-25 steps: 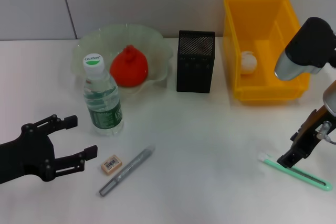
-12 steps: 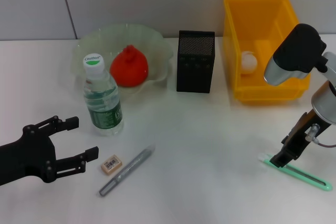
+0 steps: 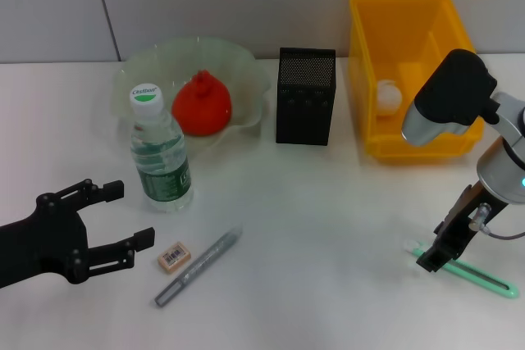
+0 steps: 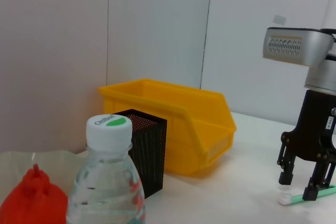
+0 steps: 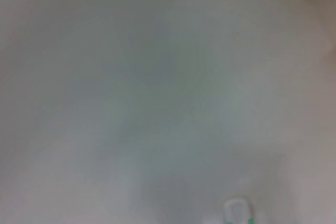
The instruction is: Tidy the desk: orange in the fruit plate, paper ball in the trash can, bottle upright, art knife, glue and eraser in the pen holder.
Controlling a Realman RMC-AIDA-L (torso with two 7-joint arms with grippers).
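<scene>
The green art knife [image 3: 476,275] lies on the table at the front right; its white end [image 5: 237,211] shows in the right wrist view. My right gripper [image 3: 431,260] points down over that white end, open, one finger on each side of the knife [image 4: 294,199]. An orange [image 3: 201,104] sits in the green fruit plate [image 3: 246,67]. The bottle [image 3: 160,153] stands upright. The eraser [image 3: 174,256] and the grey glue stick [image 3: 198,266] lie at the front left. My left gripper [image 3: 127,217] is open just left of the eraser. The paper ball [image 3: 388,96] lies in the yellow trash can [image 3: 410,14].
The black mesh pen holder [image 3: 305,96] stands between the fruit plate and the trash can. A bare stretch of white table [image 3: 328,227] lies between the glue stick and the art knife.
My right arm has moved left and lowered, bringing its gripper from the middle of the art knife to its white end. The left arm has stayed put.
</scene>
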